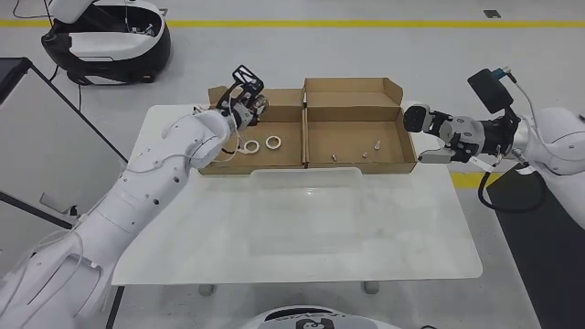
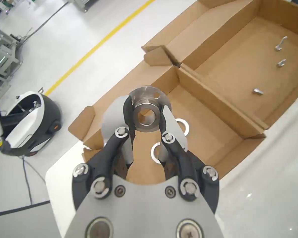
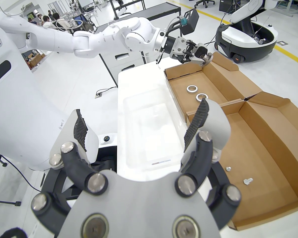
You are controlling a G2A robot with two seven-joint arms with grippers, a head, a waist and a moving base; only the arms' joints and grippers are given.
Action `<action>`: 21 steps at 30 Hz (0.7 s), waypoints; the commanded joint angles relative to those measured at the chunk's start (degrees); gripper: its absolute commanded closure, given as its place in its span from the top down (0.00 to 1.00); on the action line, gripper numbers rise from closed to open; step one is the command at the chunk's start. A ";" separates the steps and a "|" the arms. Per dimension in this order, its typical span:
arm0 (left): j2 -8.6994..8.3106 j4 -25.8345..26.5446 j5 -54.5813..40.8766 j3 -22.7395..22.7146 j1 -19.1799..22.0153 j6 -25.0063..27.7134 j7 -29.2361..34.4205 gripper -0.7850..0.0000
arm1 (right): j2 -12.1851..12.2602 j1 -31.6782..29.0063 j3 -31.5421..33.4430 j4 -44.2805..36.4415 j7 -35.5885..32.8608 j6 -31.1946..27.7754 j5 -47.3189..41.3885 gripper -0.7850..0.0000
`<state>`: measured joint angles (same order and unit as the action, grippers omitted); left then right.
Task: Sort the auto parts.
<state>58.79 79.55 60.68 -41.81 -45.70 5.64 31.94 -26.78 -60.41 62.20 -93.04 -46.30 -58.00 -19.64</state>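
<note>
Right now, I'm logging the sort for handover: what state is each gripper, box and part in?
left gripper, shut on the flanged bushing
flanged bushing, held in the air, not yet set down
right gripper, open, holding nothing
left box, lid open, rings inside
rings, two, lying flat
right box, lid open, bolts inside
bolts, three, lying loose

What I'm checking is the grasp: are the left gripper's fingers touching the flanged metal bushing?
Touching. In the left wrist view, the fingers of the left gripper press against both sides of the flanged metal bushing, with no gap visible.
</note>
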 commanded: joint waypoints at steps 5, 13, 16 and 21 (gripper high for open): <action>0.62 -3.65 1.69 -0.08 1.04 -0.34 7.75 0.00 | 0.00 0.00 0.00 0.00 0.00 0.00 0.00 1.00; 1.16 -6.89 1.61 -0.41 0.89 1.69 14.01 0.00 | 0.00 0.00 0.00 0.00 0.00 0.00 0.00 1.00; 1.40 -7.79 0.59 -0.40 0.52 3.38 15.66 0.00 | 0.00 0.00 0.00 0.00 0.00 0.00 0.00 1.00; 1.86 -9.81 2.01 0.08 0.01 4.29 16.13 0.00 | 0.00 0.00 0.00 0.00 0.00 0.00 0.00 1.00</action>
<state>60.54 70.11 62.57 -41.81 -45.60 9.92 48.13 -26.78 -60.41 62.20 -93.04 -46.30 -58.00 -19.64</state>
